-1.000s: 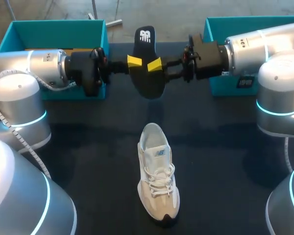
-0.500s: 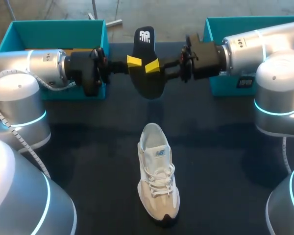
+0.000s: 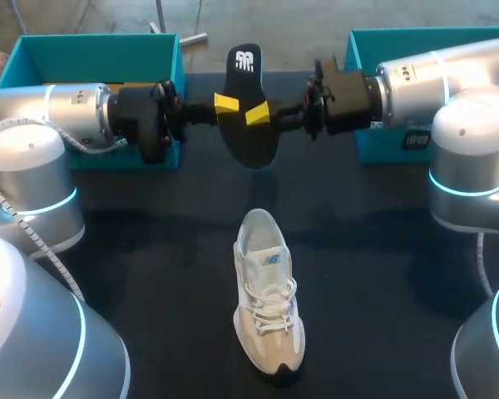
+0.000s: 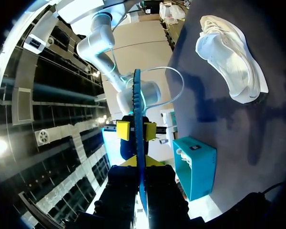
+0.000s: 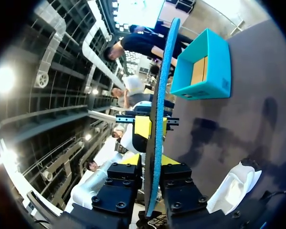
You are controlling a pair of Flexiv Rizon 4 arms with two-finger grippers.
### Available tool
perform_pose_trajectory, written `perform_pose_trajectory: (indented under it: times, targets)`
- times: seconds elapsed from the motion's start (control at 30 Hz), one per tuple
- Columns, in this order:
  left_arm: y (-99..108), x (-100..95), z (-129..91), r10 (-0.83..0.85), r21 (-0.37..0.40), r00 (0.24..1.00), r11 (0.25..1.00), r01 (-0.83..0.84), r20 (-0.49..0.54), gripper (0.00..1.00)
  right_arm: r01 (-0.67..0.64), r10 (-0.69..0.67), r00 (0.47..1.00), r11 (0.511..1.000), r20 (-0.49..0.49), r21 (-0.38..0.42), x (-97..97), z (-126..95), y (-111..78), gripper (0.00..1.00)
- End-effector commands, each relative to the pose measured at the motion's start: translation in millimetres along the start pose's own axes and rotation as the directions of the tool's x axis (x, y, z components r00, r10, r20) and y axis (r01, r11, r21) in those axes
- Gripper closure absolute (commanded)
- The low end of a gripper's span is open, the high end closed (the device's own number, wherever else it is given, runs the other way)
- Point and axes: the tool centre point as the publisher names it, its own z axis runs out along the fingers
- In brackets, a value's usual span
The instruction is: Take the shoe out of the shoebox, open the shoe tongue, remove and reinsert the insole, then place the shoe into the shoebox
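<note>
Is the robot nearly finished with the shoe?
About halfway. Done: the shoe is out on the table, its insole removed. In hand: the left gripper and right gripper both pinch the insole above the table. Left: slide it back in, then put the shoe into a teal box.

Bench (image 3: 374, 249): dark, matte surface spanning the whole work area. Three items rest directly on it.

1. White shoe (image 3: 268, 307), at the near middle, upright on its sole, laced, heel to the far side and toe to the near side.
2. Left teal box (image 3: 91, 58), open-topped, at the far left corner.
3. Right teal box (image 3: 362, 50), open-topped, at the far right corner.

The shoe stands well apart from both boxes, and the boxes are well apart from each other.
</note>
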Motion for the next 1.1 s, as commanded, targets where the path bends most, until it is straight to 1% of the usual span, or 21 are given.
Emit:
perform_pose_trajectory:
  times: [0.03, 0.1, 0.17, 0.47, 0.5, 0.53, 0.57, 0.7, 0.9, 1.1]
  targets:
    - [-2, -0.1, -1, 0.0, 0.005, 1.0, 1.0, 0.0, 0.001, 1.0, 0.0, 0.0, 1.0, 1.0, 0.001, -0.006, -0.8, 2, -1.1, 0.87]
    - [-3, 0.2, -1, 0.001, 0.01, 1.0, 1.0, -0.001, 0.0, 1.0, 0.001, -0.001, 1.0, 1.0, -0.001, -0.009, -0.9, 2, -1.2, 0.9]
    - [-3, 0.5, -1, 0.001, 0.011, 1.0, 1.0, -0.001, -0.001, 1.0, 0.003, -0.003, 1.0, 1.0, -0.001, -0.01, -0.9, 2, -1.2, 1.0]
    - [-4, 0.4, -3, 0.009, 0.031, 1.0, 0.999, -0.008, -0.012, 1.0, 0.005, -0.005, 1.0, 1.0, 0.001, -0.006, -1.0, 5, -0.2, 1.0]
    - [-5, -0.2, -4, 0.012, 0.035, 1.0, 0.999, -0.011, -0.014, 0.69, 0.006, -0.006, 1.0, 1.0, 0.001, -0.007, -1.3, 4, -0.6, 1.0]
    - [-6, -1.0, -5, 0.013, 0.037, 1.0, 0.999, -0.013, -0.015, 0.21, 0.007, -0.007, 1.0, 1.0, 0.001, -0.009, -1.3, 3, -0.9, 1.0]
    - [-7, -2.1, -7, 0.02, 0.041, 1.0, 0.999, -0.019, -0.02, 0.0, 0.01, -0.01, 1.0, 1.0, -0.002, -0.015, -1.4, 2, -1.3, 1.0]
    - [-13, -3.3, -19, 0.052, 0.06, 0.996, 0.997, -0.048, -0.07, 0.0, 0.019, -0.019, 1.0, 1.0, -0.005, -0.025, -2.1, -4, -2.3, 1.0]
    - [-21, -4.2, -46, 0.055, 0.066, 0.989, 0.997, -0.046, -0.14, 0.0, 0.033, -0.033, 0.999, 0.999, -0.002, -0.028, -4.7, -10, -2.2, 1.0]
    - [-30, -4.2, -68, -0.05, 0.091, 0.987, 0.994, 0.064, -0.152, 0.0, 0.043, -0.043, 0.999, 0.999, 0.003, -0.034, -7.8, -12, -3.4, 1.0]
